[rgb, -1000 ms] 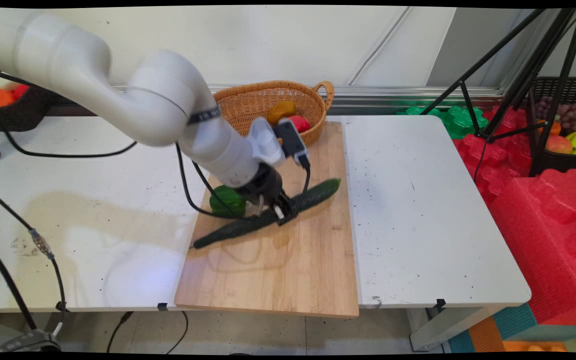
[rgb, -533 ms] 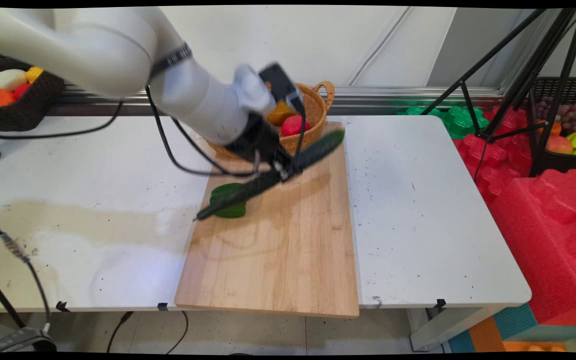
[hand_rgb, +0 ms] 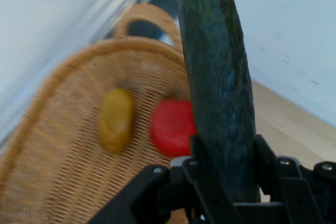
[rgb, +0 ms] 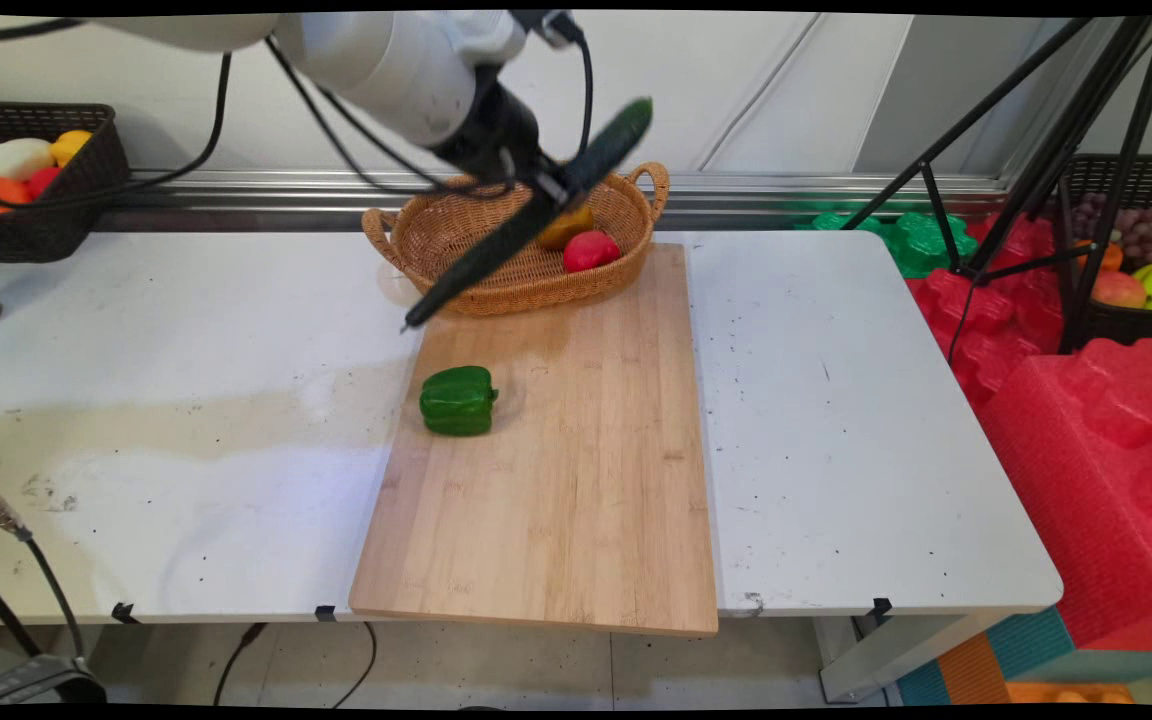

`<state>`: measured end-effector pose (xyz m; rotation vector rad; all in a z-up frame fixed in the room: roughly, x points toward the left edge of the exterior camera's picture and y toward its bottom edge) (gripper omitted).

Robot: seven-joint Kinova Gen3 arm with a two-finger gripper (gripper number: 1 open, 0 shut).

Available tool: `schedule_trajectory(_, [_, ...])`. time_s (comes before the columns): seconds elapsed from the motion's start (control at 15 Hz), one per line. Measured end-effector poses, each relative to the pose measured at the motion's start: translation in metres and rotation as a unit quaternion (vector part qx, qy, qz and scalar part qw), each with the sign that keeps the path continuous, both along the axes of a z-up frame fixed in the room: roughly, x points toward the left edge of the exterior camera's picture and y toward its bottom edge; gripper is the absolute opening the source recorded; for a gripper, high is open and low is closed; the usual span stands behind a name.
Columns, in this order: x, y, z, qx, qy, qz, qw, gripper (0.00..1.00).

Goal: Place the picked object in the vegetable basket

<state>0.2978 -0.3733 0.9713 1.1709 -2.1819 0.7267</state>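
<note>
Now: hand (rgb: 558,188) clamped on cucumber (rgb: 526,220), held in the air above the basket (rgb: 496,275).
Cucumber long, stiff, smooth-skinned, probably light but slippery; gripped near its middle, which looks the sensible spot for balance, though it hangs tilted, low end toward the basket's near-left rim, high end up over the far handle. In the hand view fingers (hand_rgb: 265,163) close tight on both sides of the cucumber (hand_rgb: 218,93). Inside the basket (hand_rgb: 63,145): yellow item (hand_rgb: 115,120), red item (hand_rgb: 172,127). Green pepper (rgb: 457,400) on cutting board (rgb: 556,520), in front of the basket, on the counter (rgb: 836,420).
</note>
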Motion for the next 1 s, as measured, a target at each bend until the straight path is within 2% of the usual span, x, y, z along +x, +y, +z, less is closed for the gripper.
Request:
schedule_trajectory(0.2, [0.017, -0.035, 0.003, -0.014, -0.007, 0.041, 0.999, 0.0])
schedule_trajectory(0.4, [0.033, -0.066, -0.005, -0.013, -0.022, 0.078, 0.9966, 0.0])
schedule_trajectory(0.73, [0.048, -0.101, -0.028, 0.012, -0.035, 0.126, 0.9913, 0.0])
schedule_trajectory(1.0, [0.052, -0.118, -0.048, 0.044, -0.051, 0.145, 0.9871, 0.0])
